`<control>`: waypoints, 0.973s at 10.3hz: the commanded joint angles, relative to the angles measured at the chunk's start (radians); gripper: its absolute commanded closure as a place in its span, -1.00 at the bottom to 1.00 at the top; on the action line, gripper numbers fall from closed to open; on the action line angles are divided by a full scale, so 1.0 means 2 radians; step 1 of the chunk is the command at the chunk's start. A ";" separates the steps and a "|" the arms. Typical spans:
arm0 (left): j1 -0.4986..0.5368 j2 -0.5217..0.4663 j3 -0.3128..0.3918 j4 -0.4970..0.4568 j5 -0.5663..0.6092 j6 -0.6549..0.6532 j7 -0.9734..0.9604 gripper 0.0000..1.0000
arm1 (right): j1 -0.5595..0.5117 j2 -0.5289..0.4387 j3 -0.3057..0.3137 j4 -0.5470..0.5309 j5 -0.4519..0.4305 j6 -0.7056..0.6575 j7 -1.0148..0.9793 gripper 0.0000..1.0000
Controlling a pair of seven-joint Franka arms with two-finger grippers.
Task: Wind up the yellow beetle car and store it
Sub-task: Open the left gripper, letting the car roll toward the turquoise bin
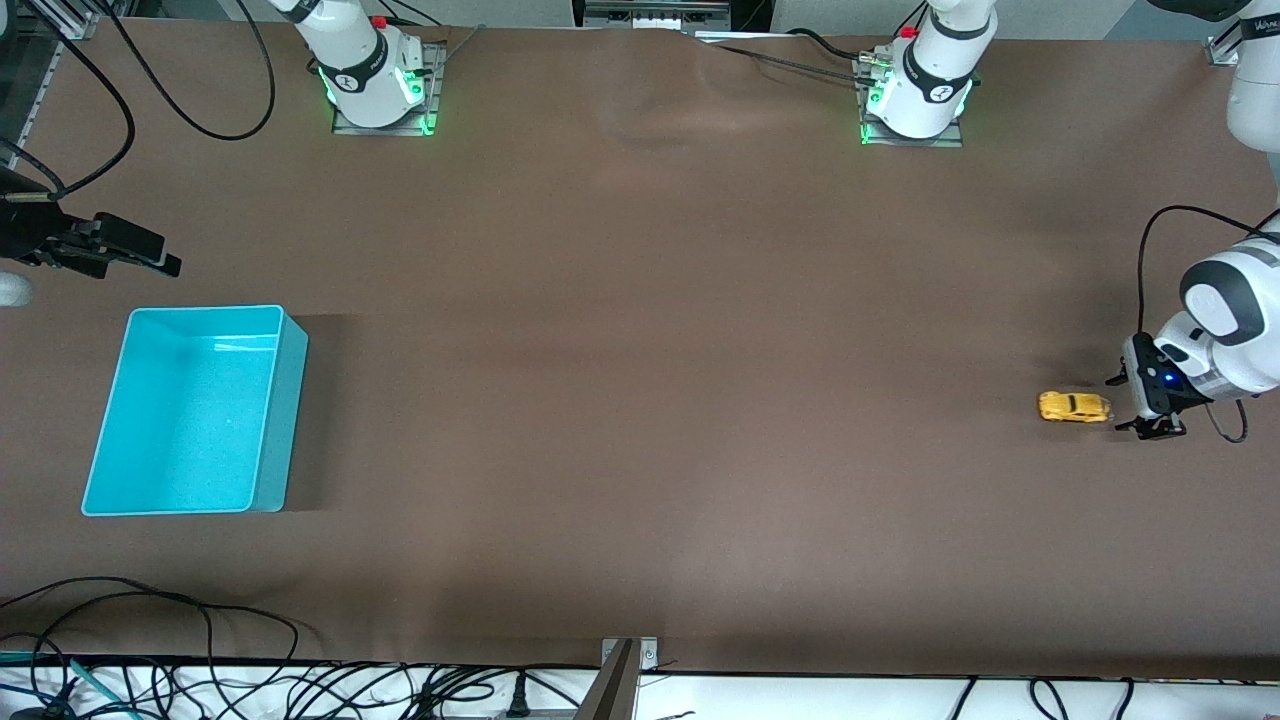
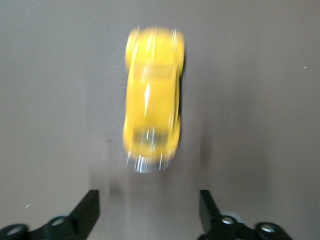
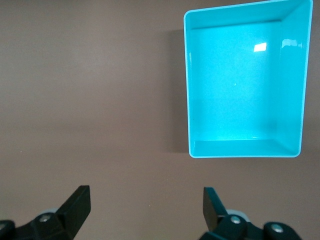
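The yellow beetle car (image 1: 1075,407) stands on the brown table near the left arm's end. In the left wrist view the car (image 2: 152,95) is blurred and lies just ahead of the fingertips, not between them. My left gripper (image 1: 1122,403) is low over the table right beside the car, open and empty (image 2: 150,202). The turquoise bin (image 1: 195,310) stands empty at the right arm's end. My right gripper (image 1: 168,262) hangs over bare table beside the bin, open and empty (image 3: 145,197), with the bin (image 3: 187,75) in its view.
Bare brown table stretches between the car and the bin. Cables (image 1: 150,690) lie along the table's edge nearest the front camera. The left arm's own white upper link is at the corner by the arm's end.
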 commanded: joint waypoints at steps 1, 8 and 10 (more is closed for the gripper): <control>-0.001 -0.005 -0.009 0.056 -0.009 -0.093 -0.028 -1.00 | 0.001 0.001 0.000 0.005 0.009 0.000 -0.009 -1.00; -0.025 -0.069 -0.012 0.072 -0.002 -0.209 -0.195 -1.00 | 0.001 0.009 -0.001 0.005 -0.001 -0.001 -0.009 -1.00; -0.035 -0.087 -0.014 0.072 -0.002 -0.240 -0.248 -1.00 | 0.002 0.013 -0.001 0.005 -0.002 -0.001 -0.009 -1.00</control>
